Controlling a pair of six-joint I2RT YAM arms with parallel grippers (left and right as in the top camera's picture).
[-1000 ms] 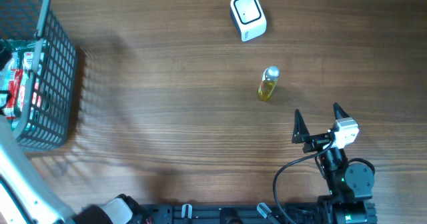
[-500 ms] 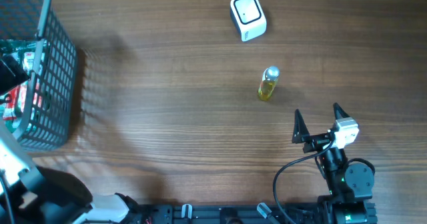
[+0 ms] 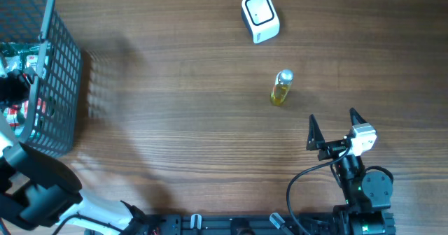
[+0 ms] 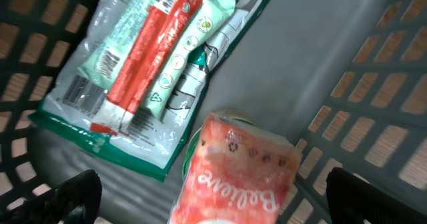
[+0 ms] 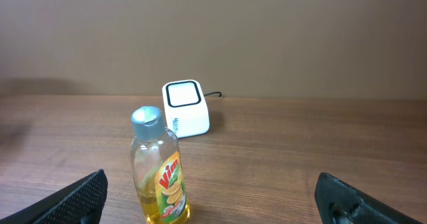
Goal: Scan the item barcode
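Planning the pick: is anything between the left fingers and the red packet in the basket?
Nothing visible does. The open left fingers hang directly over the red packet in the basket; the toothpaste pack lies beside it, not on it.

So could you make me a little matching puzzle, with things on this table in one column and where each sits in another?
1 clear bottle of yellow liquid
2 white boxy scanner
3 dark plastic mesh basket
4 right pincer

A at the far edge
B left edge, packets inside
C mid-table, upright
D near edge, open, empty

Pairs: 1-C, 2-A, 3-B, 4-D
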